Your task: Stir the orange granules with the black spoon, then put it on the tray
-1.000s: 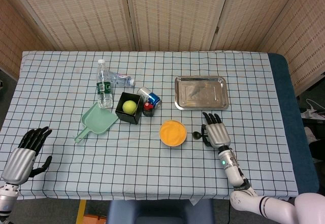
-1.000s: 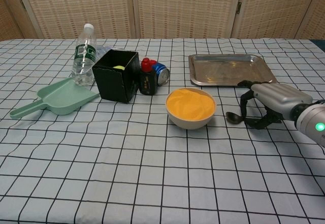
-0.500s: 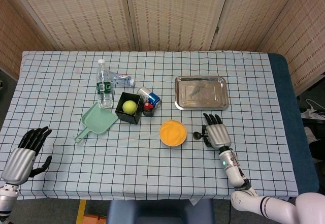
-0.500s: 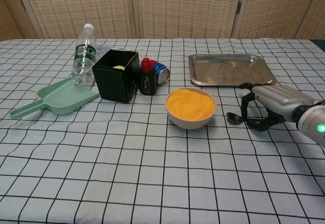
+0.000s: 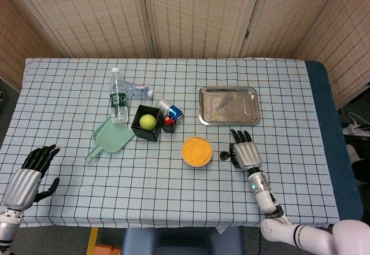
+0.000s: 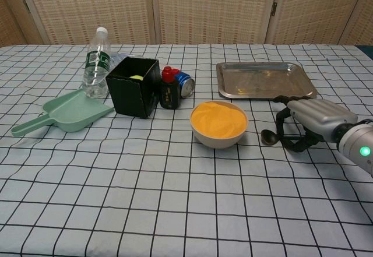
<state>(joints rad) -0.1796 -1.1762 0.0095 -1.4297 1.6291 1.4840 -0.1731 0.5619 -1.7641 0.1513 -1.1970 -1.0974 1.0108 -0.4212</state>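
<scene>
A white bowl of orange granules stands near the table's middle. Just to its right, the black spoon lies on the cloth, with its round end pointing at the bowl and its handle hidden under my right hand. That hand rests over the handle, its dark fingers curled down around it. The steel tray sits empty behind the hand. My left hand hovers at the near left corner with fingers spread, holding nothing.
Left of the bowl are a black box holding a green ball, a red-capped small bottle, a tipped can, a water bottle and a green scoop.
My right hand has shifted slightly toward me and its fingers have tightened round the spoon handle; the spoon's round end moved a little. The left hand is still.
</scene>
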